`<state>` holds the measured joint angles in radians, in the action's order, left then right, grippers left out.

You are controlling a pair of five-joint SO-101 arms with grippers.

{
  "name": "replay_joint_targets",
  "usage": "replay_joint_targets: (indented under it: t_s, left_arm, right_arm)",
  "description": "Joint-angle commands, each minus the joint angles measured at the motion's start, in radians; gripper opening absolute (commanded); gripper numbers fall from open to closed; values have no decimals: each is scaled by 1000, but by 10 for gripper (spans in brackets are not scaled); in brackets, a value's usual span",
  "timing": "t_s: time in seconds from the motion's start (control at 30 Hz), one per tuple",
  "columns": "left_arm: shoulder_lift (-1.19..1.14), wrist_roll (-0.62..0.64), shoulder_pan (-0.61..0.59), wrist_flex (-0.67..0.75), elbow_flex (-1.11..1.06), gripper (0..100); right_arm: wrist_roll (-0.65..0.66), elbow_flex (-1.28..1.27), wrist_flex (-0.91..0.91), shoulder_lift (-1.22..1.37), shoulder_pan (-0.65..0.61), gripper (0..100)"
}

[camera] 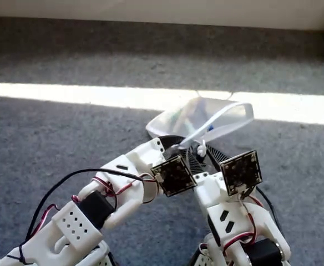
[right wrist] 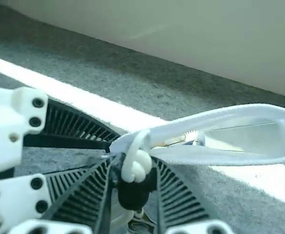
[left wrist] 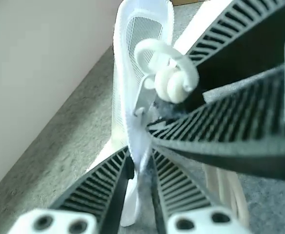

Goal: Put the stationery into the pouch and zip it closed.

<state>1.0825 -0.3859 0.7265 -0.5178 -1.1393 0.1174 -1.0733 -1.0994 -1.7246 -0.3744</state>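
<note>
Left hand [left wrist: 140, 163]: pressed together on the near edge of the pouch [camera: 206, 119], pinching the white zip tape.
Right hand [right wrist: 132, 178]: just beside the left hand, closed on the knotted white zip pull [right wrist: 135, 163].
Pouch position: on the table [camera: 51, 144], its near end held up between both hands and the rest lying beyond them.
Key relation: the zip line runs straight away from the hands toward the table's far right. The right hand has the pull and the left anchors the end.
Zip state: the two tapes part beyond the pull, so it is judged not yet closed.
Next move, as judged: draw the pull outward along that line against the left hand's hold.
Surface: grey, carpet-like.
Room: a sunlight band [camera: 67, 93] crosses the table, and a pale wall [camera: 151, 8] stands past the far edge.
</note>
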Motion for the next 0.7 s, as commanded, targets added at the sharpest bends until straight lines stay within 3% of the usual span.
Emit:
replay_joint_targets:
  t_s: [0.0, 0.23, 0.43, 0.67]
  left_arm:
    - [42, 2, 1, -41, 16, 6]
    - [71, 2, -45, -68, 13, 5]
    - [71, 2, -48, -83, 13, 5]
    - [71, 2, -50, -83, 12, 4]
  right_arm:
    - [-44, 50, 70, -4, 31, 5]
    - [-49, 48, 122, -4, 36, 5]
    - [-101, 47, 208, 7, 153, 5]
    - [-103, 45, 226, 7, 157, 5]
